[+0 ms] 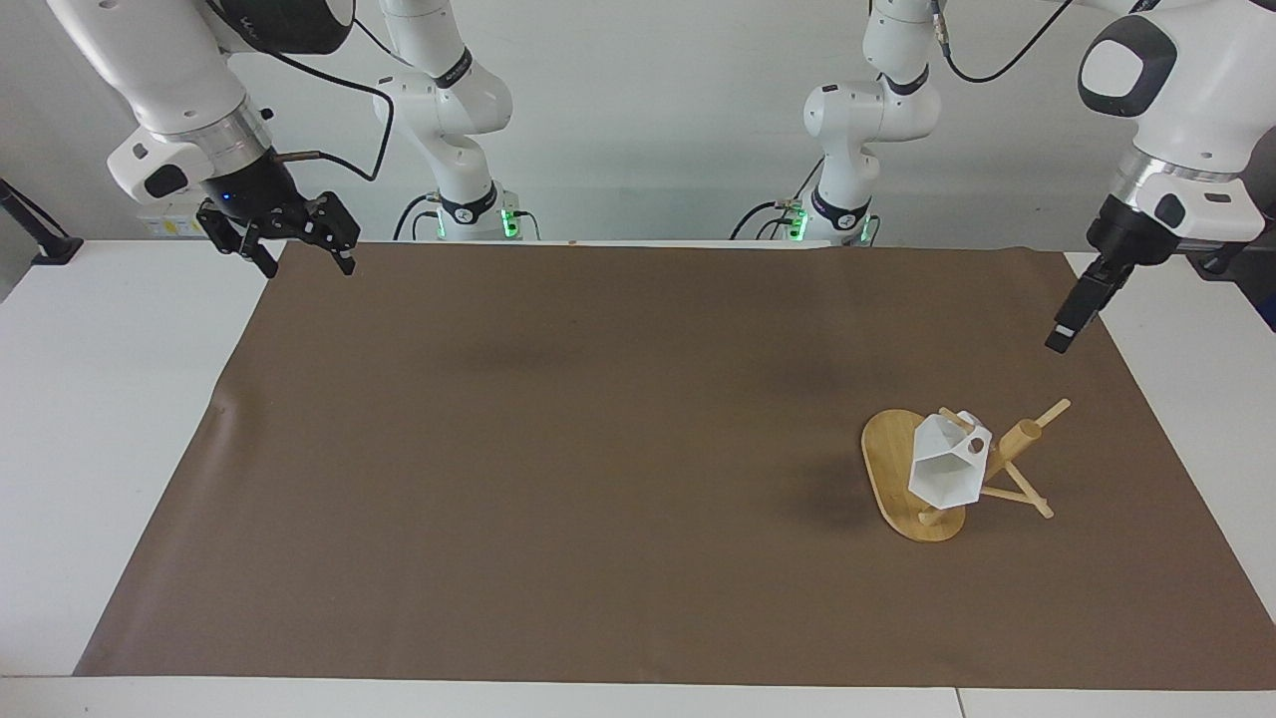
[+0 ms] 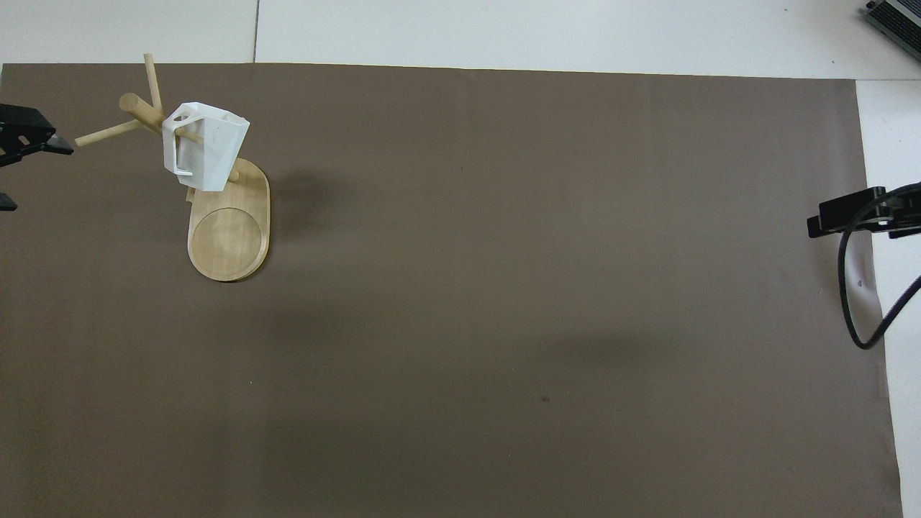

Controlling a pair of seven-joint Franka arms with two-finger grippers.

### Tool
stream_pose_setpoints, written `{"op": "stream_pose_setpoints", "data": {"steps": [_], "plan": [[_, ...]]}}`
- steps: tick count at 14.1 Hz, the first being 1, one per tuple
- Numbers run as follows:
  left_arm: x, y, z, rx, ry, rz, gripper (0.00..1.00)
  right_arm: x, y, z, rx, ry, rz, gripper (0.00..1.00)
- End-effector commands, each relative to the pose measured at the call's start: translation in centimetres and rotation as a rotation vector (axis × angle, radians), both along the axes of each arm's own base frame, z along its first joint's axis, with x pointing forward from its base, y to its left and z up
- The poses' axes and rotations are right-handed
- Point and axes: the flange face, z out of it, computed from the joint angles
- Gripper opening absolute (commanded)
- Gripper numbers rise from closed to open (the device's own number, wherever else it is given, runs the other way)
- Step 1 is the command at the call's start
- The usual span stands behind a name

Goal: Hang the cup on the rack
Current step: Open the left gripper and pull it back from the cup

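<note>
The white faceted cup hangs by its handle on a peg of the bamboo rack. The rack stands on the mat toward the left arm's end of the table. No gripper touches the cup. My left gripper is raised over the mat's edge beside the rack. It is open and empty, its two tips well apart in the overhead view. My right gripper hangs open and empty over the mat's edge at the right arm's end. Both of its fingers show at least partly in the overhead view.
A brown mat covers most of the white table. A black cable loops down from the right wrist. A grey device sits at the table's corner farthest from the robots, at the right arm's end.
</note>
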Motion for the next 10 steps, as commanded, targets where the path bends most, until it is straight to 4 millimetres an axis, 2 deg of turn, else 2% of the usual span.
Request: {"op": "stream_pose_setpoints", "data": {"steps": [1,7,9,10], "plan": [[-1.1,-1.4,2.3,0.064,0.048,-0.222,1.00,-0.5,0.3,0.2,-0.003,0.012,-0.009,1.00],[-3.1,-3.8,1.6,0.118,0.197,-0.571,1.00,-2.3,0.7,-0.6,0.002,0.149,-0.001,1.00],[-3.8,-5.4,3.7,0.154,0.226,-0.610,1.00,-1.9,0.4,-0.2,-0.009,0.116,-0.007,1.00],[-4.0,-5.3,3.8,0.148,0.241,-0.609,1.00,-1.9,0.2,-0.2,-0.010,0.114,-0.009,1.00]]}}
